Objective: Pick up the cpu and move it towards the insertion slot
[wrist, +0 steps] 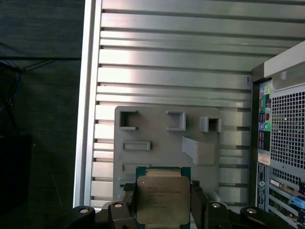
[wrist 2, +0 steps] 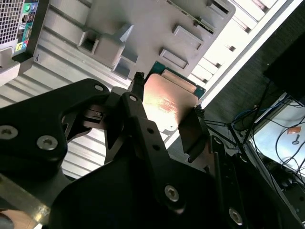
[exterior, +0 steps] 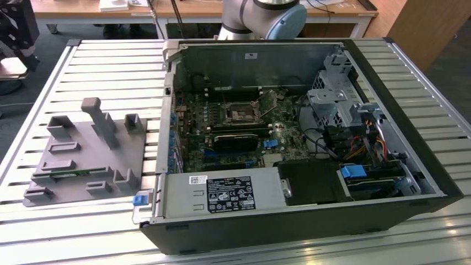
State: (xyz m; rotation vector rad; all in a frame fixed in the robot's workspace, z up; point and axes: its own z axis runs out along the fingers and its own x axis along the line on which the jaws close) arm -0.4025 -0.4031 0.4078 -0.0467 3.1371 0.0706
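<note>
The cpu (wrist: 159, 200) is a small square chip with a silvery top and a thin green-tan rim. My gripper (wrist: 161, 204) is shut on it, with a black finger (wrist: 127, 202) pressing on each of two opposite sides. In the second wrist view the cpu (wrist 2: 169, 102) catches the light between the fingers (wrist 2: 137, 90) of the gripper (wrist 2: 167, 109). It hangs above the grey plastic tray (wrist: 167, 138), clear of it. The insertion slot (exterior: 241, 112) is the square black socket with a metal frame on the green motherboard inside the open case.
The open computer case (exterior: 383, 182) lies on the slatted metal table (exterior: 110, 66), at the exterior view's right. The grey tray (exterior: 81, 160) lies to its left and holds a green memory stick (exterior: 70, 175). The arm's base (exterior: 265, 16) stands behind the case. Dark floor (wrist: 43, 95) borders the table.
</note>
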